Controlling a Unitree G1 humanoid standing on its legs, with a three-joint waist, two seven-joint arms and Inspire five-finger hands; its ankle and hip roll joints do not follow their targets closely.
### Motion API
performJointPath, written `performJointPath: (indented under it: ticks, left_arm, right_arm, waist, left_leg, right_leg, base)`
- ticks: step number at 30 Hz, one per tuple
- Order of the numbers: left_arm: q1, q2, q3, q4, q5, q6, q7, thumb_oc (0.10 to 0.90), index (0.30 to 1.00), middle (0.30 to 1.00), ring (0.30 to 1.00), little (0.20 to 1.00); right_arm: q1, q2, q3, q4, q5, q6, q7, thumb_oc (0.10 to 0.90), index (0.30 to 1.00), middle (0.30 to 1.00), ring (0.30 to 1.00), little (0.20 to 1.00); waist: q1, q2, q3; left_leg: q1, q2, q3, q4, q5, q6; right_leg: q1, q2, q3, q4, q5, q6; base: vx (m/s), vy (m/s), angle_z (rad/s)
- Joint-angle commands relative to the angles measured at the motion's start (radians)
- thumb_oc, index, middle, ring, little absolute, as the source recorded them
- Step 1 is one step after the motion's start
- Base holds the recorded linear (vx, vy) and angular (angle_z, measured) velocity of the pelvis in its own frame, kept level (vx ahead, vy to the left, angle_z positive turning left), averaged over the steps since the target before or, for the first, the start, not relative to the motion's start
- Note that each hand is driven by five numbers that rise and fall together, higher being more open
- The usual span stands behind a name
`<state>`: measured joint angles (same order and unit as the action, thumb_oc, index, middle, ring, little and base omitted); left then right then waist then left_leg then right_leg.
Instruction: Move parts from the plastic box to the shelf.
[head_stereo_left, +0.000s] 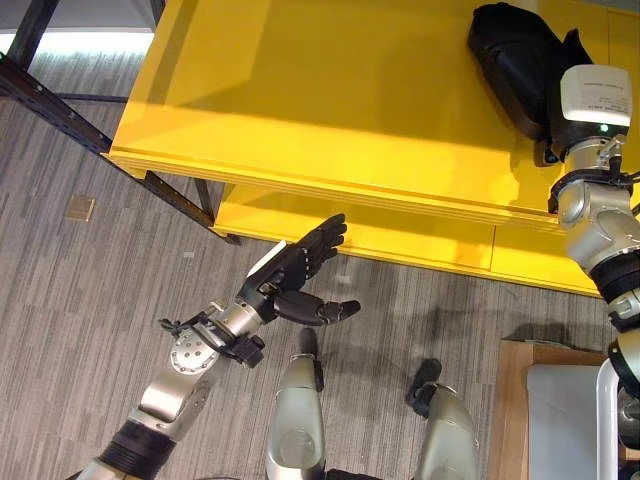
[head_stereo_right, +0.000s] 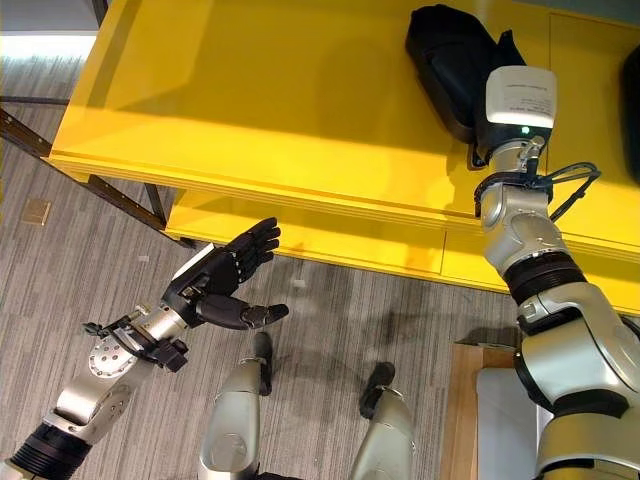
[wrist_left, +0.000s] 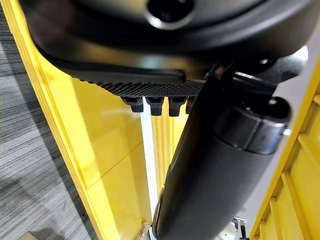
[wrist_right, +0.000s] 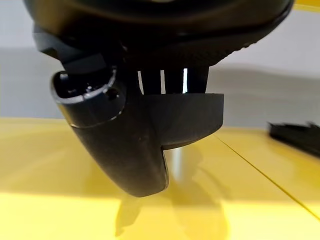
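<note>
The yellow shelf (head_stereo_left: 330, 110) is taking up most of the far half of the scene, w/ a lower yellow level (head_stereo_left: 420, 240) showing under its near edge, and grey carpet floor (head_stereo_left: 90, 300) lying nearer. Above the shelf top at far right a black part (head_stereo_right: 450, 55) is hanging, and the right hand (wrist_right: 145, 135) is holding it: the wrist view is showing thumb and fingers closing round a dark piece just above the shelf surface. The eye views are hiding the fingers behind the wrist block, so how firm the grip is I can't tell. The left hand (head_stereo_left: 300, 275) is hovering low at near left, over the floor and short of the shelf edge, fingers straight, thumb out, holding nothing. At near right a corner of a pale box (head_stereo_left: 560, 420) on a wooden surface (head_stereo_left: 515, 400) is showing; prob. the plastic box, contents hidden. Risks, as a judgement: if the right hand is letting go before the part is resting flat, it could be tipping or sliding, since the shelf top looks glossy; pulling back w/ fingers partly curled could be dragging it toward the near edge. The left hand, if rising, could be catching the shelf's near lip. No readable writing or labels anywhere.
</note>
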<state>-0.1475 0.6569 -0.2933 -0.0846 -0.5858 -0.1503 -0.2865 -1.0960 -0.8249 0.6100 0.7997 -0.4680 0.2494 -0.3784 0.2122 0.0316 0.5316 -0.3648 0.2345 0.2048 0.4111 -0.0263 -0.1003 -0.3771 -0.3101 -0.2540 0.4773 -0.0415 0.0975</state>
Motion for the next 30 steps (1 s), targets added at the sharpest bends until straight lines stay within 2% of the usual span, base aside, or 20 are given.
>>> performJointPath:
  ticks: [1, 4, 10, 15, 18, 22, 23, 25, 28, 30]
  left_arm:
    - [-0.088, 0.014, -0.004, -0.095, -0.059, -0.069, 0.009, 0.900, 1.000, 1.000, 1.000, 1.000]
    - [-0.094, 0.013, -0.008, -0.090, -0.068, -0.069, 0.005, 0.900, 1.000, 1.000, 1.000, 1.000]
    - [-0.097, 0.010, -0.006, -0.093, -0.077, -0.071, 0.013, 0.900, 1.000, 1.000, 1.000, 1.000]
    - [-0.104, 0.012, -0.010, -0.084, -0.082, -0.070, 0.018, 0.900, 1.000, 1.000, 1.000, 1.000]
    - [-0.106, 0.017, -0.009, -0.086, -0.089, -0.073, 0.020, 0.900, 1.000, 1.000, 1.000, 1.000]
    - [-0.116, 0.011, -0.012, -0.085, -0.115, -0.051, 0.012, 0.900, 1.000, 1.000, 1.000, 1.000]
    - [-0.116, 0.003, -0.015, -0.084, -0.127, -0.050, 0.009, 0.900, 1.000, 1.000, 1.000, 1.000]
    - [-0.117, -0.004, -0.017, -0.081, -0.131, -0.057, 0.006, 0.900, 1.000, 1.000, 1.000, 1.000]
    - [-0.120, -0.008, -0.022, -0.082, -0.130, -0.060, 0.007, 0.900, 1.000, 1.000, 1.000, 1.000]
    - [-0.126, -0.013, -0.027, -0.086, -0.129, -0.050, 0.017, 0.900, 1.000, 1.000, 1.000, 1.000]
  right_arm:
    - [-0.147, -0.039, -0.053, -0.008, -0.034, 0.047, -0.089, 0.400, 0.300, 0.300, 0.300, 0.300]
    - [-0.150, -0.038, -0.046, 0.008, -0.071, 0.042, -0.080, 0.400, 0.300, 0.300, 0.300, 0.300]
    - [-0.146, -0.033, -0.039, -0.001, -0.050, 0.039, -0.083, 0.400, 0.300, 0.300, 0.300, 0.300]
    - [-0.138, -0.011, -0.052, 0.009, 0.042, 0.069, -0.118, 0.400, 0.300, 0.300, 0.300, 0.300]
    - [-0.133, 0.000, -0.069, 0.016, 0.084, 0.056, -0.126, 0.400, 0.300, 0.300, 0.300, 0.300]
    - [-0.133, 0.020, -0.078, 0.018, 0.038, 0.049, -0.133, 0.400, 0.300, 0.300, 0.300, 0.300]
    - [-0.135, 0.028, -0.078, 0.023, 0.039, 0.068, -0.133, 0.400, 0.300, 0.300, 0.300, 0.300]
    - [-0.123, 0.036, -0.082, 0.037, 0.114, 0.079, -0.148, 0.400, 0.300, 0.300, 0.300, 0.300]
    - [-0.105, 0.046, -0.090, 0.047, 0.210, 0.059, -0.158, 0.400, 0.300, 0.300, 0.300, 0.300]
    - [-0.086, 0.075, -0.128, 0.040, 0.350, 0.045, -0.201, 0.400, 0.300, 0.300, 0.300, 0.300]
  waist:
    - [-0.002, 0.004, -0.013]
    - [-0.004, 0.007, -0.012]
    - [-0.008, 0.011, -0.012]
    - [-0.009, 0.014, -0.012]
    - [-0.009, 0.015, -0.012]
    - [-0.009, 0.018, -0.012]
    - [-0.010, 0.019, -0.012]
    - [-0.010, 0.019, -0.012]
    - [-0.012, 0.019, -0.012]
    - [-0.015, 0.019, -0.012]
  left_leg:
    - [0.020, -0.037, -0.043, -0.014, -0.040, 0.013]
    - [0.018, -0.037, -0.042, -0.014, -0.041, 0.015]
    - [0.015, -0.038, -0.038, -0.017, -0.038, 0.016]
    - [0.011, -0.040, -0.037, -0.013, -0.041, 0.018]
    - [0.010, -0.042, -0.036, -0.014, -0.042, 0.018]
    - [0.009, -0.043, -0.036, -0.013, -0.044, 0.018]
    - [0.010, -0.044, -0.036, -0.011, -0.045, 0.017]
    - [0.014, -0.045, -0.035, -0.014, -0.045, 0.019]
    - [0.020, -0.045, -0.033, -0.020, -0.042, 0.020]
    - [0.024, -0.045, -0.031, -0.019, -0.043, 0.020]
  right_leg:
    - [0.014, 0.055, -0.040, 0.111, -0.144, -0.030]
    - [0.011, 0.054, -0.036, 0.112, -0.144, -0.030]
    - [0.005, 0.050, -0.031, 0.111, -0.142, -0.027]
    - [-0.003, 0.047, -0.028, 0.118, -0.143, -0.027]
    - [-0.005, 0.046, -0.027, 0.118, -0.144, -0.026]
    - [-0.006, 0.046, -0.026, 0.120, -0.145, -0.026]
    - [-0.002, 0.048, -0.025, 0.118, -0.146, -0.027]
    - [0.001, 0.050, -0.024, 0.116, -0.146, -0.028]
    - [0.006, 0.051, -0.023, 0.111, -0.144, -0.028]
    - [0.011, 0.052, -0.022, 0.110, -0.145, -0.029]
  base:
    - [0.00, 0.000, 0.00]
    - [0.00, 0.000, 0.00]
    - [0.01, 0.030, -0.01]
    - [0.00, 0.000, 0.00]
    - [0.00, 0.000, 0.00]
    - [0.00, 0.010, 0.00]
    - [0.01, 0.038, 0.01]
    - [0.01, 0.022, 0.00]
    - [0.00, 0.000, 0.00]
    - [0.00, 0.000, 0.00]
